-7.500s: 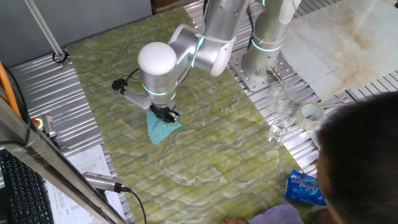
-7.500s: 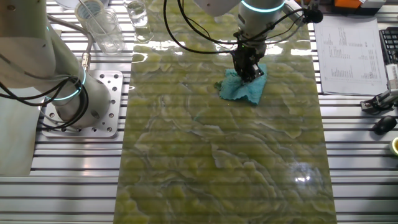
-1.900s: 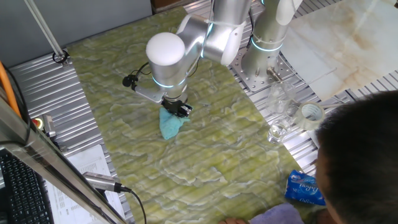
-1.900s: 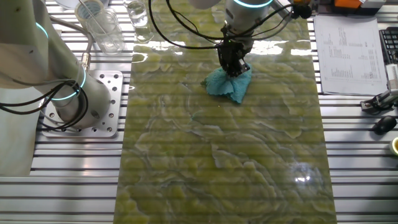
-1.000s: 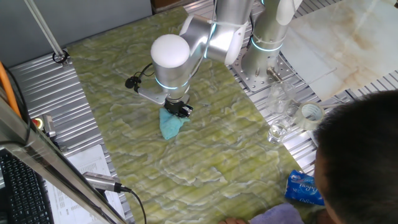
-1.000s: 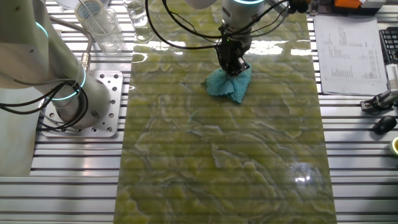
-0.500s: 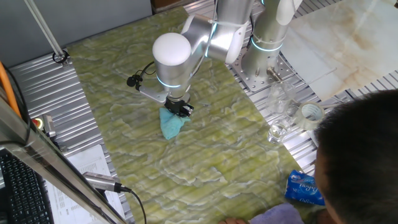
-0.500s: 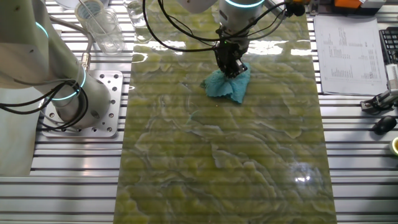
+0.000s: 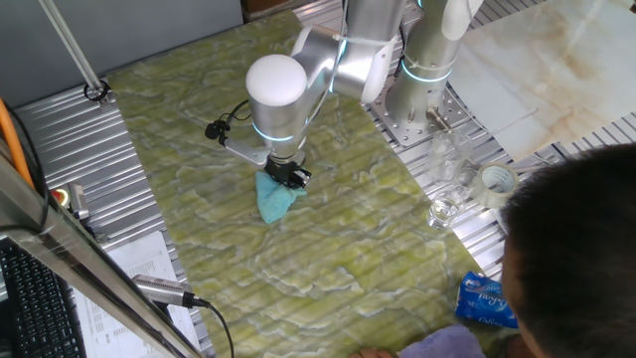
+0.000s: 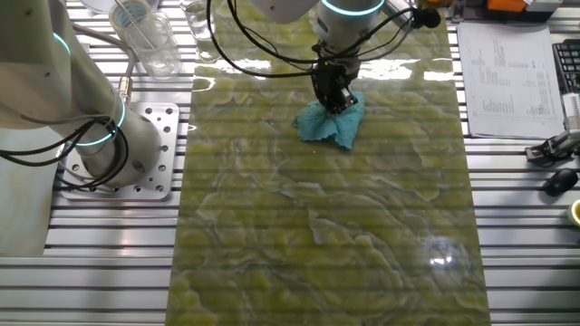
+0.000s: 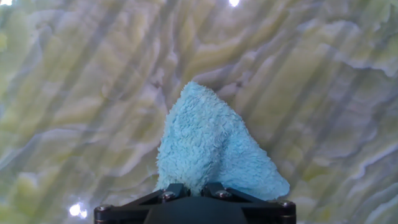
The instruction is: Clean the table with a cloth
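The light-blue cloth (image 9: 273,199) lies bunched on the yellow-green marbled table (image 9: 328,249), near its middle. It also shows in the other fixed view (image 10: 328,126) and fills the centre of the hand view (image 11: 208,149). My gripper (image 9: 288,175) points straight down and is shut on the top of the cloth, pressing it onto the table; it shows in the other fixed view (image 10: 333,96) too. In the hand view the gripper (image 11: 194,190) has its fingertips pinched into the fabric, with cloth between them.
Glass cups (image 9: 452,179) and a tape roll (image 9: 496,181) stand on the ribbed metal right of the table. A glossy blue packet (image 9: 487,301) lies near the front right. A person's dark head (image 9: 576,259) blocks the lower right. Papers (image 10: 503,68) lie beside the table.
The gripper with the cloth has slid across the table, about 30 px right in one fixed view over 7.5 s. In the last second it only crept a little further.
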Robot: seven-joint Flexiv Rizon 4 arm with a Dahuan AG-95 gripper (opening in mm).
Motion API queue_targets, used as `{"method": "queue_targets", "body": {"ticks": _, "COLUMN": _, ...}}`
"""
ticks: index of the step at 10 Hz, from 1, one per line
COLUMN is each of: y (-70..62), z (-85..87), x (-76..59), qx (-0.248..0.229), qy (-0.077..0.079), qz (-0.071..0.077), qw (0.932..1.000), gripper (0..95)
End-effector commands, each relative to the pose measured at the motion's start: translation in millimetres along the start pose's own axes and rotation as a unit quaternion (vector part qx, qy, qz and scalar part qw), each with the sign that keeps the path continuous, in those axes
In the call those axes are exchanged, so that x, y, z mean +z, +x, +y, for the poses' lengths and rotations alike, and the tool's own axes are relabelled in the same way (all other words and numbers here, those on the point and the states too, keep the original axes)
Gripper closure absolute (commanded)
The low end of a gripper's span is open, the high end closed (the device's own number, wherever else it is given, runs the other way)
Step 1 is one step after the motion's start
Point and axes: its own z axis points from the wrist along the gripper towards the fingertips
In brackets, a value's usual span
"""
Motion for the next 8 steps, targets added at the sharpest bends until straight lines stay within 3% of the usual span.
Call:
{"method": "queue_targets", "body": {"ticks": 1, "y": -1.3, "z": 2.3, "x": 2.8, "qx": 0.003, "qy": -0.002, "qz": -0.001, "qw": 1.0, "gripper": 95.0}}
{"method": "queue_targets", "body": {"ticks": 5, "y": -1.2, "z": 9.8, "x": -2.5, "qx": 0.011, "qy": -0.008, "qz": 0.003, "qw": 0.9999, "gripper": 95.0}}
{"method": "queue_targets", "body": {"ticks": 8, "y": 5.2, "z": 20.6, "x": 3.0, "qx": 0.02, "qy": -0.012, "qz": -0.003, "qw": 0.9997, "gripper": 95.0}}
